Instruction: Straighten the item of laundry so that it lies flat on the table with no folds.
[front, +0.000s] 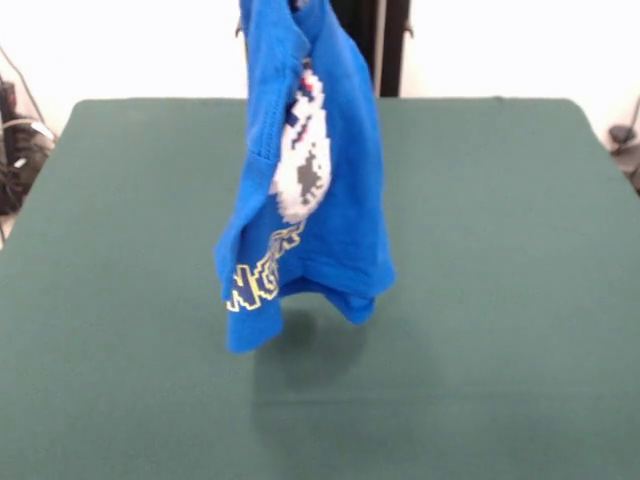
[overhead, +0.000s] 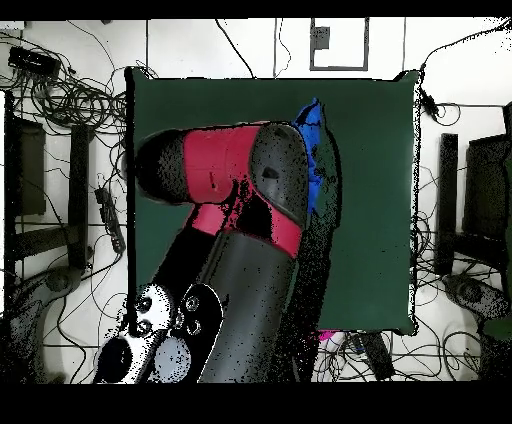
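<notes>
The red and black arm (overhead: 235, 215) reaches from its base at the bottom of the overhead view, up and across the dark green table (overhead: 370, 200). Its black lower link rises at a slant from the bottom edge, and a bulky red and black elbow section lies crosswise over the table's left and middle part. The arm's end sits above the table's middle, nearer the far edge. The gripper itself is hidden under the arm from above and lies beyond the top edge of the front view.
</notes>
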